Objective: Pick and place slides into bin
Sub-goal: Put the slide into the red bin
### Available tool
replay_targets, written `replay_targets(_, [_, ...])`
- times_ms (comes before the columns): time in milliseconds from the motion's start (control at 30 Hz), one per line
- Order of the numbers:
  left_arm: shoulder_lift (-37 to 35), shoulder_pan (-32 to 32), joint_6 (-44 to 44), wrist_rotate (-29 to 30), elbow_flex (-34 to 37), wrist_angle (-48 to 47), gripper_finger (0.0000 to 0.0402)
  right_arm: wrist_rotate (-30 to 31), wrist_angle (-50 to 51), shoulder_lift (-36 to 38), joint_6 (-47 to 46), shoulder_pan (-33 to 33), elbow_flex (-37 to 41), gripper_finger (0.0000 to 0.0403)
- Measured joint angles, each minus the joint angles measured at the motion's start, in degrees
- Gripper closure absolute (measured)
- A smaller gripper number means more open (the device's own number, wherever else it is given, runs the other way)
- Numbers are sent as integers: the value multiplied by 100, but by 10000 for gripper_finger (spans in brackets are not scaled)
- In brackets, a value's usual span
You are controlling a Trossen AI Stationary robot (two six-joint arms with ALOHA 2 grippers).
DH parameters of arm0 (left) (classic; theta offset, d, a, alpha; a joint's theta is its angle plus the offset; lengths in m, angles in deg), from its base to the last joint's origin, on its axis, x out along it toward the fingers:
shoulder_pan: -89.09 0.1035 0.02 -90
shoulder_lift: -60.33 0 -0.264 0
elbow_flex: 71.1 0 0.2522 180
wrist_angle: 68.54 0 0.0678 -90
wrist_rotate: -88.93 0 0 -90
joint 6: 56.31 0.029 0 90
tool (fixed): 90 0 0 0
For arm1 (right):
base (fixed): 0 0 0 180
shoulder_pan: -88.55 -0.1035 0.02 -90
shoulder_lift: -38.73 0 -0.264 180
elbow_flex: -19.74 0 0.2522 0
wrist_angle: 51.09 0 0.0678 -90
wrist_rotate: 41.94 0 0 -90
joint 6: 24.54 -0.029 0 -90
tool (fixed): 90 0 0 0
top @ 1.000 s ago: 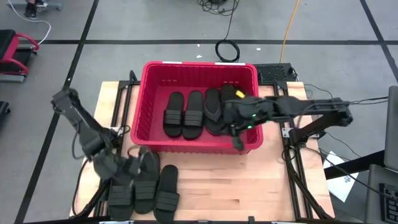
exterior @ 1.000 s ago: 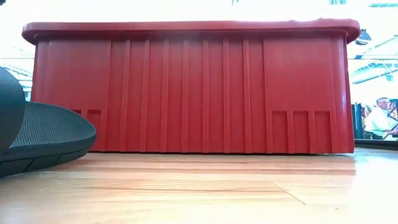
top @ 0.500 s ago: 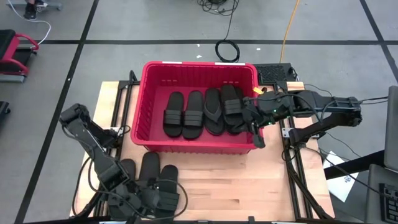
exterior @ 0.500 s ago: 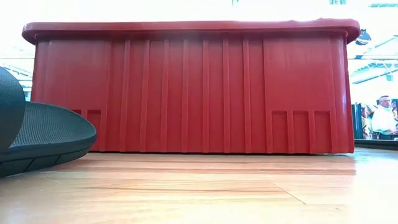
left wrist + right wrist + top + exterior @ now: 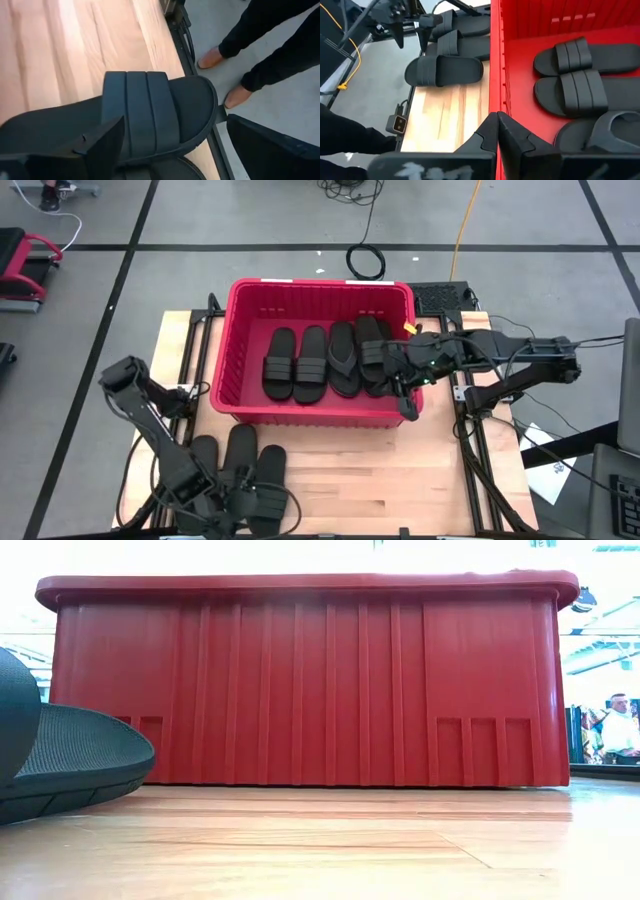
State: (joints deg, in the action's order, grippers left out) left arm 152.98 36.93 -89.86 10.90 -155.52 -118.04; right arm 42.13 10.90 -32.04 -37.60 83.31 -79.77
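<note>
At the table's near-left corner the left gripper (image 5: 232,502) hangs low over the loose slides (image 5: 240,463), which lie side by side with their long axes running from the near edge toward the bin (image 5: 237,402). Its wrist view shows the grip: one dark finger (image 5: 102,145) hovers above a slide's ribbed strap (image 5: 134,110) and the other stands off past the rounded end, so the fingers are spread above that slide (image 5: 192,112), not pinching it. That view also shows a person's shoes (image 5: 212,58) on the floor beyond the table edge. To the right, the right gripper (image 5: 404,385) hovers inside the bin's right end, just beside four more slides (image 5: 297,363) lying parallel, lengthwise front to back. Its wrist view shows the fingertips (image 5: 507,131) pressed together, holding nothing, above the red wall.
</note>
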Motion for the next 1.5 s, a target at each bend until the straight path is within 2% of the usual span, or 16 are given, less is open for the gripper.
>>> replay_targets(200, [296, -5, 69, -132, 4, 701, 45, -19, 3, 0, -169, -2, 294, 401])
replay_targets(300, [467, -11, 122, 168, -11, 809, 52, -172, 6, 0, -173, -9, 423, 401])
replay_targets(400, [731, 34, -11, 366, 0, 535, 65, -374, 7, 2, -173, -9, 521, 401])
replay_targets(500, [988, 72, 40, 249, -7, 399, 82, -606, 43, 0, -133, -12, 575, 401])
replay_targets(733, [1408, 122, -113, 236, -24, 317, 131, -641, 186, 30, -97, -13, 577, 401])
replay_targets(933, [1429, 307, -104, 87, -33, 144, 182, -769, 223, 142, -81, -13, 577, 401])
replay_targets(1033, [1429, 389, -16, -16, -35, 87, 221, -769, 223, 196, -81, -13, 577, 401])
replay_targets(1133, [1435, 469, 121, -30, -37, -5, 283, -769, 221, 237, -85, -13, 577, 401])
replay_targets(1233, [1443, 468, 209, 17, -209, -187, 367, -769, 221, 245, -118, -13, 577, 401])
replay_targets(1267, [1449, 466, 305, 43, -330, -307, 382, -769, 221, 245, -122, -13, 577, 401])
replay_targets(1400, [1479, 468, 894, 419, -976, -1137, 387, -766, 219, 247, -103, -13, 577, 401])
replay_targets(1500, [1477, 522, 957, 689, -1641, -1986, 397, -758, 197, 245, -29, -13, 577, 401])
